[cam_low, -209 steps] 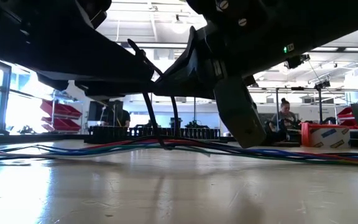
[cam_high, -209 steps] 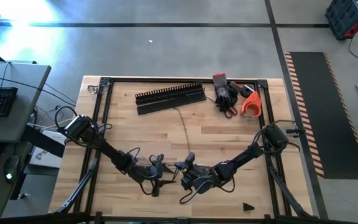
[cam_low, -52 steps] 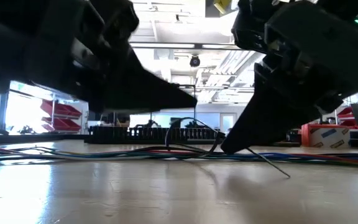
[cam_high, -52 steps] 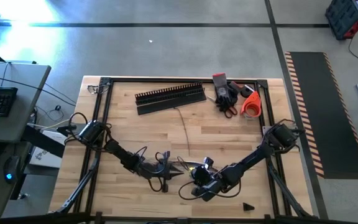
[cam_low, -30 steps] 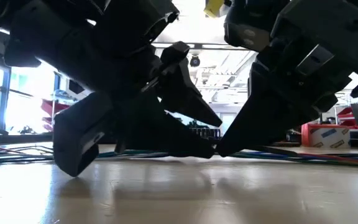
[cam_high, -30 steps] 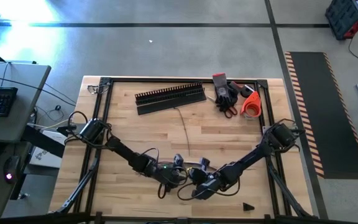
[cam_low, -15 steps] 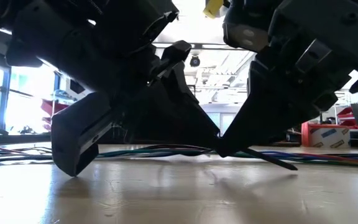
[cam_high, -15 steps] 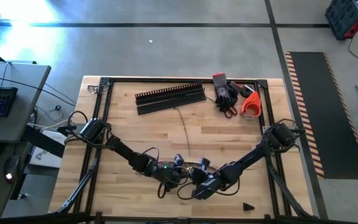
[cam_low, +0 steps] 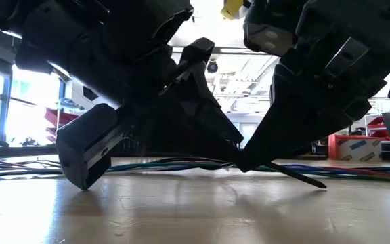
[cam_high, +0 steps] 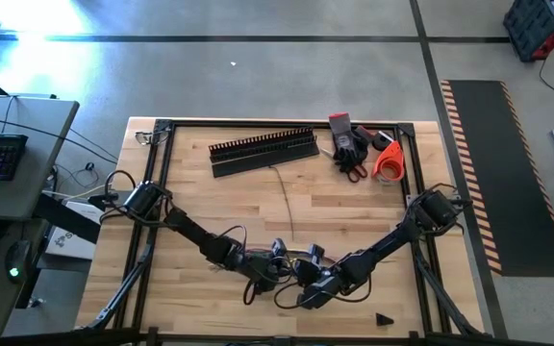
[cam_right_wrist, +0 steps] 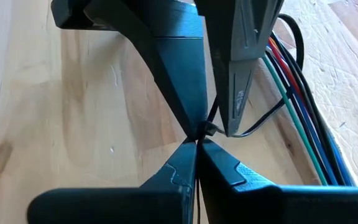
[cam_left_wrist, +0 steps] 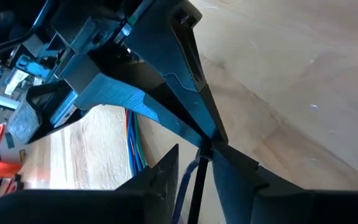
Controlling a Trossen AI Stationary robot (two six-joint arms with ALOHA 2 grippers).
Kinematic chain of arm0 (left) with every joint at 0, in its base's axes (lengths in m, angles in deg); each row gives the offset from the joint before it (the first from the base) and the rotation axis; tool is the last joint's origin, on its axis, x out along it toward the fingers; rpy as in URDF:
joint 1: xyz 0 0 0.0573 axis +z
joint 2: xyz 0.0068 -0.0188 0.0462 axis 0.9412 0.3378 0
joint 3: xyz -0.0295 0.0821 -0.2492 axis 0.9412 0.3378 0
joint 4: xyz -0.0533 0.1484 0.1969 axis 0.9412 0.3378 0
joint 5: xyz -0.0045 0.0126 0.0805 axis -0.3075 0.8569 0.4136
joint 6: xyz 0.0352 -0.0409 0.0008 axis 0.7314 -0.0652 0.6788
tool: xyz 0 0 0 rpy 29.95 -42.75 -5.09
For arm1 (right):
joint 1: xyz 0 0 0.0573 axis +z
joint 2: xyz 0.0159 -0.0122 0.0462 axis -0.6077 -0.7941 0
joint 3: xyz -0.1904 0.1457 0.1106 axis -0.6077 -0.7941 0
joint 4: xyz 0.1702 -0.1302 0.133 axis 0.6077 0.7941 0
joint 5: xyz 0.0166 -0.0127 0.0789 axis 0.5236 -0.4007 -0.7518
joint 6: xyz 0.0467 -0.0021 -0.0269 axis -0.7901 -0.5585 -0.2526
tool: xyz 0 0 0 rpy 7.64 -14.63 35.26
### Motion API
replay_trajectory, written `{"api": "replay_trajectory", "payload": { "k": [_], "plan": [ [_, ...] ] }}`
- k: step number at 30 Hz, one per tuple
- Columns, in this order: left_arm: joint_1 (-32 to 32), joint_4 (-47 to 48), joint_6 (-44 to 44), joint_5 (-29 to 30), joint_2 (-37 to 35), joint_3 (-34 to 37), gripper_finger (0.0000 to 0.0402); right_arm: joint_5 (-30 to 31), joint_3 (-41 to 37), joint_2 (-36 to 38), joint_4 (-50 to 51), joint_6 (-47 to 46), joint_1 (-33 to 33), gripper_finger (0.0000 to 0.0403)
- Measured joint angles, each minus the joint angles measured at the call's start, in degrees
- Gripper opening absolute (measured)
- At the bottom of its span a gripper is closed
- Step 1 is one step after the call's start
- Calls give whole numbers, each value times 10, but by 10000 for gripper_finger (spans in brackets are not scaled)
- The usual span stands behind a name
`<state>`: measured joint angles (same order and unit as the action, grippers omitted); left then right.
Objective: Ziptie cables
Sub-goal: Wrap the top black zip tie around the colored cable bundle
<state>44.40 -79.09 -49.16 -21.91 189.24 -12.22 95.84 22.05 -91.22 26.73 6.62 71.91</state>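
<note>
Both grippers meet tip to tip low in the centre of the high view, just above the wooden worktop (cam_high: 354, 211). The right gripper (cam_right_wrist: 196, 142) has its jaws pressed together on a thin black zip tie (cam_low: 296, 176), whose free tail slants down to the worktop right of centre in the low view. The left gripper (cam_right_wrist: 215, 127) has its jaws narrow, drawn in around the same tie where it meets the right one's tips; whether they truly pinch it I cannot tell.

The cables (cam_right_wrist: 303, 134), here red, green, blue and black strands, lie flat on the worktop just beside the tips, running along the right of the right wrist view and across the middle of the low view.

The risk, as I judge it, is the handover: the tie is thin and stiff, so a narrow, off-centre pinch could let it twist or spring free. The tips are also crowded; a small misaligned pull could knock jaw against jaw, or drag the loop off the cables and leave strands outside it.
</note>
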Motion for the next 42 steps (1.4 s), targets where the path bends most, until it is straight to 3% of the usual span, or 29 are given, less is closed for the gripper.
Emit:
{"api": "replay_trajectory", "payload": {
  "k": [8, 14, 23, 26, 32, 42],
  "plan": [
    [3, 3, 1, -13, 0, 0, 9, 0, 0, 0, -3, 6, 0, 0],
    [5, 2, -20, 1, 1, 1, 3, 0, 0, 1, 2, 27, 0, 8],
    [-7, 11, -58, 60, -10, 3, 0, -25, 0, 40, 70, 106, 9, 129],
    [-7, 12, -89, 54, -17, 2, 0, 19, 1, 38, 78, 136, 19, 150],
    [1, 49, -137, 15, -27, -8, 0, 156, 1, 36, 91, 168, 45, 135],
    [14, 77, -153, 1, -29, -32, 0, 151, 1, 6, 66, 200, 41, 106]
  ]
}}
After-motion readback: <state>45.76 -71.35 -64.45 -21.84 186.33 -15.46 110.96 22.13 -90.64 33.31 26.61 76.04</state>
